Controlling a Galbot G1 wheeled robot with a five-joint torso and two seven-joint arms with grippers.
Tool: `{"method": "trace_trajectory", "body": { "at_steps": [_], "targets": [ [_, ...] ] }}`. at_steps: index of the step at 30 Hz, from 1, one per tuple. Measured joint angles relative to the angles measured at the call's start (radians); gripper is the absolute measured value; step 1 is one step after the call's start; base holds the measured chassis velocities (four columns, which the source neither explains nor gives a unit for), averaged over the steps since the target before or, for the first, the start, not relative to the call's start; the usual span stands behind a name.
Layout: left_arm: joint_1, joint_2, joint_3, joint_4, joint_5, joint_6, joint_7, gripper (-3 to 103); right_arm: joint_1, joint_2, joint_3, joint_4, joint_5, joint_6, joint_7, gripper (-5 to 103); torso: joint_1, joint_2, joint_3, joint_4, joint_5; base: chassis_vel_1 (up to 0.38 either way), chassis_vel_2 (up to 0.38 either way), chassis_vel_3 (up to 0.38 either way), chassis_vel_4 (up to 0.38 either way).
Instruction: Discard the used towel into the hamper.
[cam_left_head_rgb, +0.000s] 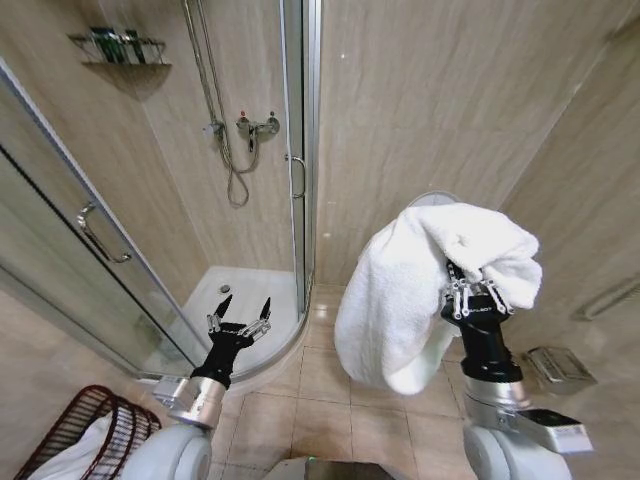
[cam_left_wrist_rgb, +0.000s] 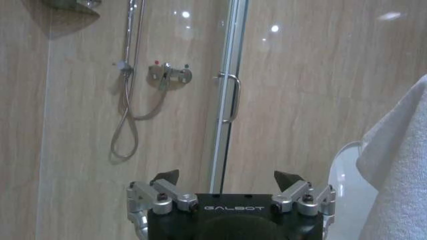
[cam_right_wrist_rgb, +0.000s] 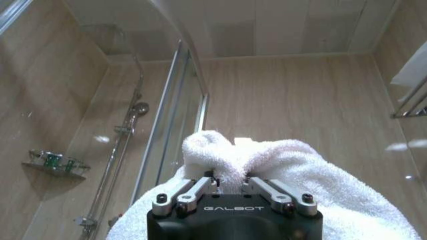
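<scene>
Where: in a tiled bathroom, the robot faces the corner between the glass shower stall (cam_left_head_rgb: 250, 200) and the beige wall.
Towel: the white towel (cam_left_head_rgb: 420, 290) hangs bunched up high on the robot's right, most of it drooping down on the side toward the robot's middle, and it looks clear of the floor.
Right pincer: the right pincer (cam_left_head_rgb: 470, 292) points up with its fingers pressed together on a fold of the towel. In the right wrist view the cloth bulges up between the fingers (cam_right_wrist_rgb: 200, 187) and spills over the housing, so the grip looks solid.
Left pincer: the left pincer (cam_left_head_rgb: 240, 322) is held up low in front of the shower tray, fingers spread wide with nothing between them. The left wrist view shows the same gap between the two tips (cam_left_wrist_rgb: 167, 176), with the towel edge (cam_left_wrist_rgb: 400, 165) off to one side.
Hamper: the hamper (cam_left_head_rgb: 85, 430) sits on the floor at the robot's near left, low down beside the left arm. Something white already lies inside it.
The key bit: the hamper is down and across from the towel, on the opposite side of the body from the arm carrying it. The left arm is way nearer to it, but the right one has the cloth.
Guess: the towel has to travel leftward and down, or the base has to turn, before letting go makes sense. A drop here would land it on the tiles.
</scene>
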Motion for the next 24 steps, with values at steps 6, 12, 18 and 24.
{"method": "trace_trajectory", "body": {
  "at_steps": [6, 12, 18, 24],
  "targets": [
    [0.000, 0.000, 0.000, 0.000, 0.000, 0.000, 0.000, 97, 0.002, -0.005, 0.002, 0.000, -0.001, 0.001, -0.001, 14, 0.012, 0.027, 0.015, 0.0000, 0.0000, 0.000, 0.000, 0.000, 0.000],
    [0.000, 0.000, 0.000, 0.000, 0.000, 0.000, 0.000, 97, 0.003, -0.005, 0.003, 0.000, 0.000, 0.001, -0.005, 14, 0.014, 0.031, 0.017, 0.0000, 0.0000, 0.000, 0.000, 0.000, 0.000],
    [0.000, 0.000, 0.000, 0.000, 0.000, 0.000, 0.000, 97, 0.010, -0.005, 0.003, 0.000, 0.001, 0.000, -0.006, 14, 0.013, 0.028, 0.016, 0.0000, 0.0000, 0.000, 0.000, 0.000, 0.000],
    [0.000, 0.000, 0.000, 0.000, 0.000, 0.000, 0.000, 97, 0.021, -0.010, 0.005, 0.000, 0.003, -0.009, -0.006, 14, 0.011, 0.025, 0.014, 0.0000, 0.0000, 0.058, -0.070, -0.059, 0.065]
  ]
}}
